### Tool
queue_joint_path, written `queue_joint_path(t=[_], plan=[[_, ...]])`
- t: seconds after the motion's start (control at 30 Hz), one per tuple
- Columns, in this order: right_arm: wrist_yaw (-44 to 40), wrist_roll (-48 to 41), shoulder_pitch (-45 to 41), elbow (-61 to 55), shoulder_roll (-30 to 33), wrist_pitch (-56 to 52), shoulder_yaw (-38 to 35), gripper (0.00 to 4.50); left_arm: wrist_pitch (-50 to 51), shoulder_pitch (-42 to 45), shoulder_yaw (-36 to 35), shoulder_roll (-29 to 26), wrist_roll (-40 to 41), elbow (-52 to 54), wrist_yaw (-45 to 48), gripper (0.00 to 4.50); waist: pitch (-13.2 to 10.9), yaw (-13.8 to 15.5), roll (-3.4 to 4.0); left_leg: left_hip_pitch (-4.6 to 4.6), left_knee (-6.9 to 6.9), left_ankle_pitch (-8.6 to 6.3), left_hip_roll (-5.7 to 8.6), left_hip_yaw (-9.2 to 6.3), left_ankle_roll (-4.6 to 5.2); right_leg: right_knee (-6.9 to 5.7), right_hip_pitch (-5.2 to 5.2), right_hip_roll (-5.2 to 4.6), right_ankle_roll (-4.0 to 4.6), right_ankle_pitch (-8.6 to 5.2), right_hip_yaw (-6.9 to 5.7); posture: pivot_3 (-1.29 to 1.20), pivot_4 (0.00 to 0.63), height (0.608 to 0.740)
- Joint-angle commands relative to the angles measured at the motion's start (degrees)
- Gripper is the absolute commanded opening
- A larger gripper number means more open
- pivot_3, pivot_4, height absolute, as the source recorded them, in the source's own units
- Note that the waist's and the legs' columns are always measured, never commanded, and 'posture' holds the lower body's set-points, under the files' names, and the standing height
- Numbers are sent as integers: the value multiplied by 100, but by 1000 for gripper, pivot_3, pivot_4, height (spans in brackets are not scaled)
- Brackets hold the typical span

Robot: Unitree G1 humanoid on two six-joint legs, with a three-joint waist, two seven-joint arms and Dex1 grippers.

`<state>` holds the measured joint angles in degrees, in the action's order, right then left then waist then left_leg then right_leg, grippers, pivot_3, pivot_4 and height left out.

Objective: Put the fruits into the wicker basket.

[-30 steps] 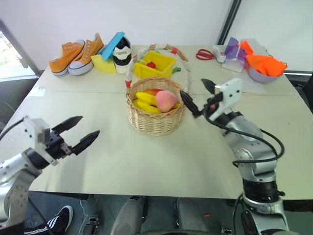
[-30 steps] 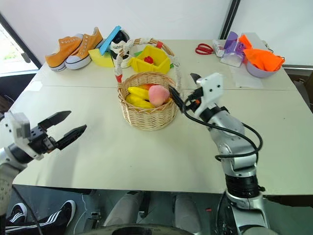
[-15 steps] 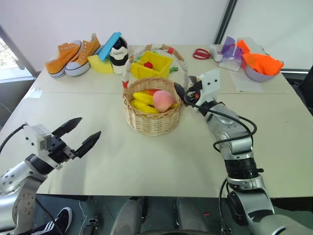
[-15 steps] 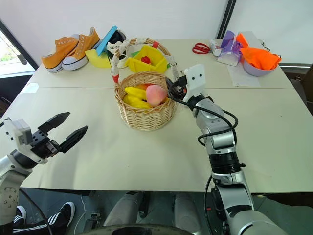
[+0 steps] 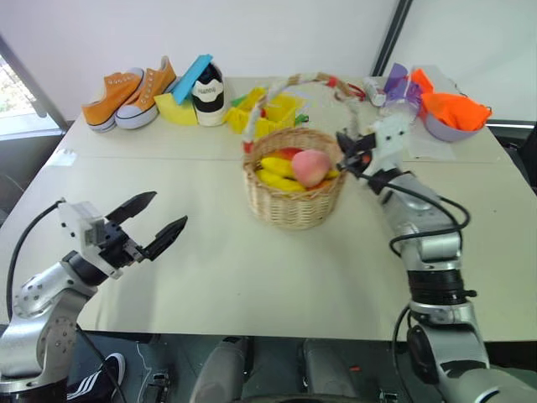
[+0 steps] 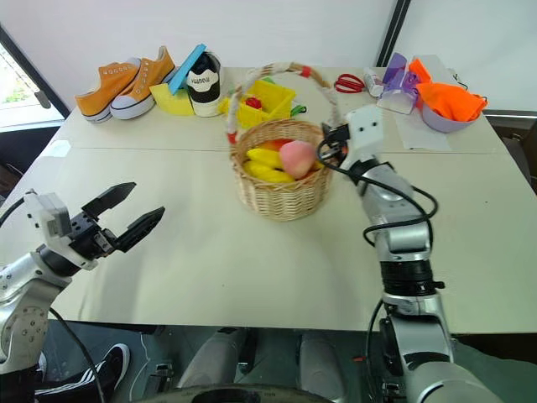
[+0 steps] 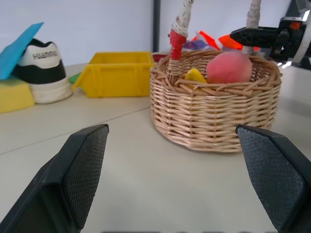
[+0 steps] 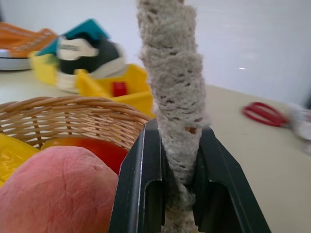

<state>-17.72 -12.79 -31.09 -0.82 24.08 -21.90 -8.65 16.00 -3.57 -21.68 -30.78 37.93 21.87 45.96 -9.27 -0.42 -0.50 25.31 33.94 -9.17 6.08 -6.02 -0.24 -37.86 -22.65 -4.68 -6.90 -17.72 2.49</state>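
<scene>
on the near half of the pale desk (image 5: 210,277), toward the robot's right, the wicker basket (image 5: 295,200) stands upright with the fruits already inside: two yellow bananas lie curved along the side nearer the robot's left, and the pink-orange peach (image 5: 311,167) rests against them, rising a little above the rim. a darker red-orange piece shows behind the peach in the right wrist view, but i cannot tell what it is.

the right gripper (image 8: 181,170) is clenched on the white-wrapped handle (image 5: 304,81) low on the side nearest that arm, just above the rim, its two black fingers (image 8: 138,184) pinching the rough wrap between them. that hold reads as a way to steady or shift the whole basket rather than to reach for a fruit, since nothing of the task lies loose on the desk.

the left gripper (image 5: 155,227) hovers well apart from the basket, over bare desk, released with its jaws spread wide and holding nothing; it points toward the basket, so it looks ready to help rather than in use.

behind the basket sit the square yellow bin (image 5: 270,113) with a small red piece, a black-and-white sneaker (image 5: 208,94), and a pair of orange sneakers (image 5: 132,92).

judged from this, the filling itself looks done.
</scene>
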Motion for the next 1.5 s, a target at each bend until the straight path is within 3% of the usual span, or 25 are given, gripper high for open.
queue_joint_path(t=[0.03, 0.3, 0.63, 0.67, 0.7, 0.77, 0.9, 1.03, 1.2, 1.37, 1.5], plan=[[-51, -107, 121, 273, 673, 382, -995, 101, 74, 312, 328, 37, 97, 39, 27, 4500, -1, 17, 1, 0, 0, 0, 1, 0, 1, 1, 5, -1, 0, 0, 0, 0, 150, 740], [-156, -34, 852, 1292, 1685, 1131, -2061, 101, 198, 922, 1092, 155, 9, -136, 152, 4500, 1, -60, 15, -3, -2, 4, -5, 4, 10, -2, 25, 4, -1, 0, 3, 0, 150, 740], [52, 65, 1045, 1859, 1822, 1821, -2141, 101, 125, 1167, 1300, 155, -130, -438, 355, 4500, 3, -22, 20, -7, 5, 5, -3, 10, 12, -1, 35, 2, -1, 0, 5, 0, 150, 740], [42, 64, 1065, 1864, 1820, 1824, -2131, 1172, 121, 1176, 1311, 162, -141, -460, 360, 4500, 3, -20, 20, -7, 5, 5, -4, 10, 12, -1, 36, 2, -2, 0, 4, 0, 150, 740], [64, 75, 1075, 1862, 1809, 1855, -2139, 1501, 104, 1174, 1321, 171, -157, -470, 363, 4500, 3, -22, 19, -6, 5, 6, -3, 10, 12, -1, 35, 2, -1, 0, 4, 0, 150, 740], [137, 89, 1080, 1874, 1795, 1818, -2157, 2633, 101, 1165, 1338, 196, -167, -486, 362, 4500, 2, -25, 21, -5, 5, 5, -3, 10, 12, 0, 34, 2, -1, 0, 5, 0, 150, 740], [379, 44, 1051, 1809, 1762, 1606, -2236, 4485, 75, 1152, 1378, 238, -211, -487, 375, 4500, 1, -49, 22, -6, 5, 6, -5, 10, 12, -3, 33, 3, 0, -1, 5, 0, 150, 740], [754, -282, 1090, 1211, 1481, 1244, -2478, 4485, 57, 1195, 1396, 279, -248, -546, 357, 4500, 1, -43, 23, -6, 5, 6, -5, 9, 12, -2, 32, 3, 0, -1, 5, 0, 150, 740], [1252, -1108, 1409, -396, 749, 407, -2829, 4485, 60, 1229, 1412, 304, -278, -605, 359, 4500, 1, -24, 23, -5, 3, 5, -6, 6, 11, -3, 30, 3, -1, -1, 5, 0, 150, 740], [1854, -1416, 2404, -2398, -86, -156, -2810, 4485, 119, 1279, 1412, 315, -236, -636, 349, 4500, 1, -8, 23, 2, 1, 5, -4, -2, 11, -2, 24, 2, -2, -2, 3, 0, 150, 740], [1930, -1291, 3474, -3689, -764, 76, -2481, 4485, 85, 1298, 1411, 348, -273, -668, 325, 4500, 1, -9, 24, 2, 0, 4, -2, -3, 10, -1, 24, 0, 13, -11, 2, 0, 150, 740]])
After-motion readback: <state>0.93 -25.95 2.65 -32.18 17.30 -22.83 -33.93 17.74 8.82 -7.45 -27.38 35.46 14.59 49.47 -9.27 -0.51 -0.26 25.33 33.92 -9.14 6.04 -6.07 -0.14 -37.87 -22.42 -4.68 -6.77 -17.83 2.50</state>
